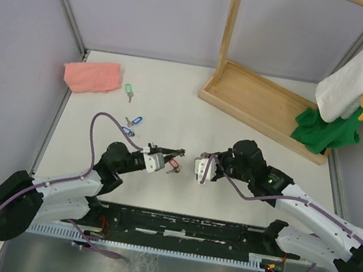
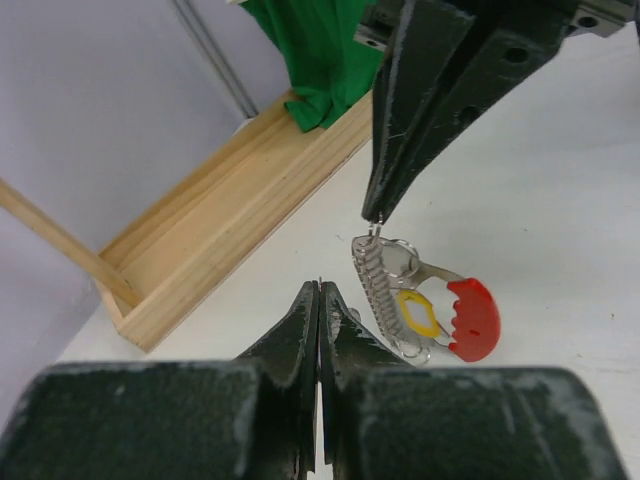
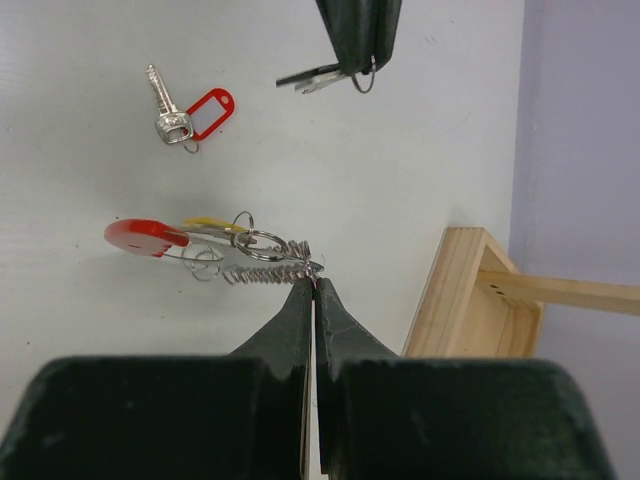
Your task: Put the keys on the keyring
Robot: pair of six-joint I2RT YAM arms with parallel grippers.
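The keyring (image 3: pixel 150 238) was pinched at the end of its wire coil by the closed right end effector (image 3: pixel 313 285). Beyond the keyring, a silver key (image 3: pixel 305 78) was clamped in the closed left end effector (image 3: pixel 356 64). A red-tagged key (image 3: pixel 190 115) was seen lying on the surface (image 3: pixel 430 150) near the keyring.

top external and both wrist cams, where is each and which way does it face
Top external: above, behind the robot, looking down on the table; left arm, right arm show.
Left wrist: on the left arm, facing the right gripper holding the keyring; own shut fingers below.
Right wrist: on the right arm, facing the left gripper holding a key; own fingers below.
Shared: wrist views both show keyring and wooden base.
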